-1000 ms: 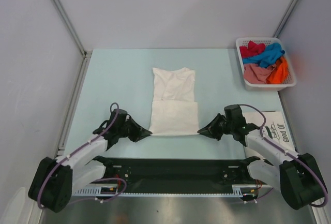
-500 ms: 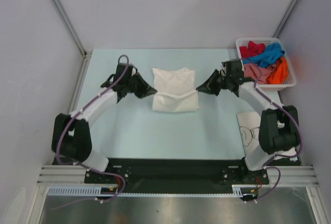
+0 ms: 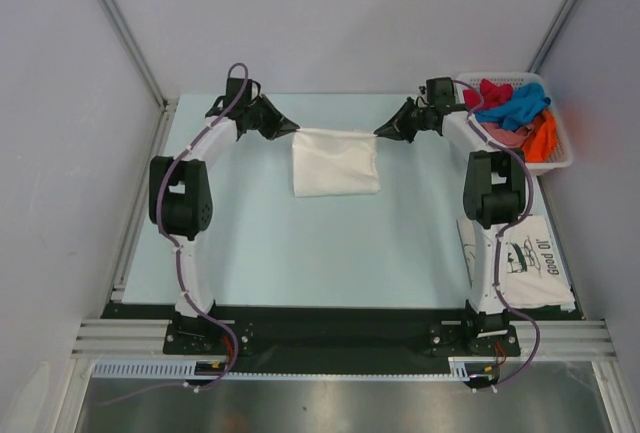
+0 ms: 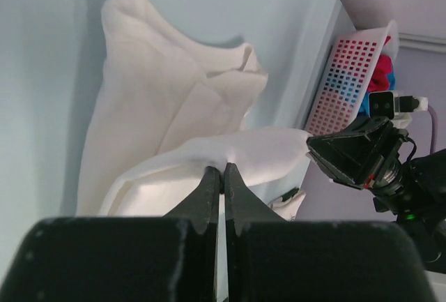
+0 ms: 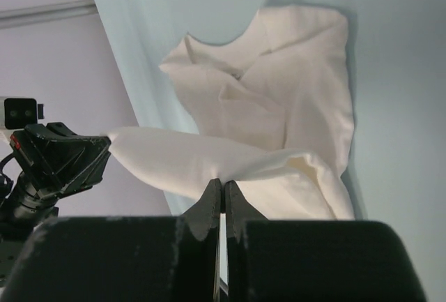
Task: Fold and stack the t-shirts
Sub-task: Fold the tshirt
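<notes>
Within the last second the left end effector [image 3: 289,130] has swept from the near edge of the table [image 3: 260,243] out to its far side. Its fingers are pinched together on the left corner of the plain white t-shirt [image 3: 335,165]'s hem. That shirt now lies mid-table toward the far edge, doubled over into a shorter rectangle. The carried hem is held taut along its far edge. The right end effector [image 3: 387,132] has made the same trip and is clamped on the right corner. So this fold looks nearly done (letting go remains). Both arms are stretched far forward, wrists turned inward facing each other. At the far right, the basket [image 3: 525,167] holds coloured t-shirts [image 3: 510,108]. A printed white t-shirt [image 3: 525,263] lies near right.
</notes>
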Controlling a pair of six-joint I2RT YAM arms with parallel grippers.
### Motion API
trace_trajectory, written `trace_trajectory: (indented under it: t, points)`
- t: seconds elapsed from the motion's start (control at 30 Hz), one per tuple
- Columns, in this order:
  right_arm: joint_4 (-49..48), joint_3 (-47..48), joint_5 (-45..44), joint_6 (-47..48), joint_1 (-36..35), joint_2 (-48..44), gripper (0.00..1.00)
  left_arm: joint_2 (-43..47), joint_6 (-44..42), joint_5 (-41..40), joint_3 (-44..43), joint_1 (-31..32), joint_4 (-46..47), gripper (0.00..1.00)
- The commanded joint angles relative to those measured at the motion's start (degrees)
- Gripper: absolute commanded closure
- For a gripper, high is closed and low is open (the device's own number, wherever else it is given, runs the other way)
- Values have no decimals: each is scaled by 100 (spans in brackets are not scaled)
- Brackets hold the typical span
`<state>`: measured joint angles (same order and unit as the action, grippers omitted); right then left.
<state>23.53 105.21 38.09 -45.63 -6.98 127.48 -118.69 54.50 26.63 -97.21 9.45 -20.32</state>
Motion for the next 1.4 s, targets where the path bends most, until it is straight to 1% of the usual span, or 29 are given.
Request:
trace_trajectory:
  t: [0.0,0.17,0.43,0.57,0.7,0.73,0.77,0.8,0.87,0.9,0.93,0.97,1.0,1.03,1.07,1.1,1.13,1.17,1.23,1.27,1.3,1.37]
  points:
    - [240,701,208,-139,74,355,100,-417,210,325,-736,-75,185,100]
    - [205,1089,287,-280,153,760,100,-1066,447,439,-1212,-75,335,100]
    - [-120,1256,313,-535,206,1156,100,-1516,570,272,-1564,-128,335,100]
    - [-305,1695,375,-675,224,1594,99,-1718,562,106,-1766,-180,318,100]
    - [-488,2668,507,-1026,241,2200,98,-2008,632,114,-2143,-242,248,100]
    - [-533,2793,524,-1097,241,2289,97,-2087,667,123,-2188,-251,213,98]
    - [-629,2890,603,-1245,250,2368,95,-2105,676,114,-2232,-268,186,96]
    - [-900,2987,638,-1299,259,2474,90,-2140,676,71,-2398,-286,-119,90]
    - [-1008,3224,761,-1335,329,2571,88,-2141,545,-123,-2635,-356,-437,82]
    - [-895,3364,753,-1265,364,2597,83,-2097,379,-210,-2845,-374,-647,75]
    - [-772,3557,709,-1143,399,2545,78,-2062,290,-342,-2934,-391,-745,71]
    - [-684,3551,648,-1037,530,2467,73,-1913,185,-413,-3031,-435,-841,69]
    - [-474,3524,621,-801,584,2396,67,-1825,45,-526,-3189,-453,-1051,63]
    - [-350,3437,621,-694,645,2204,66,-1711,-209,-710,-3199,-471,-1149,59]
    - [-97,3340,630,-580,654,2115,66,-1457,-299,-756,-3042,-497,-1194,56]
    - [10,3235,639,-248,654,1975,66,-1298,-448,-773,-2910,-497,-1185,55]
    - [116,3121,630,-71,654,1721,65,-1166,-510,-765,-2770,-488,-1168,55]
    - [204,2815,595,122,654,1580,64,-1060,-554,-617,-2612,-436,-1124,55]
    - [196,2541,665,396,550,1368,64,-735,-651,-388,-1997,-331,-633,56]
    - [92,2383,761,423,479,1350,64,-647,-642,-117,-1534,-208,-388,56]
    - [21,2329,788,432,348,1376,66,-568,-512,77,-1329,-137,163,56]
    - [-224,2302,884,353,207,1507,69,-593,-309,507,-925,82,676,58]
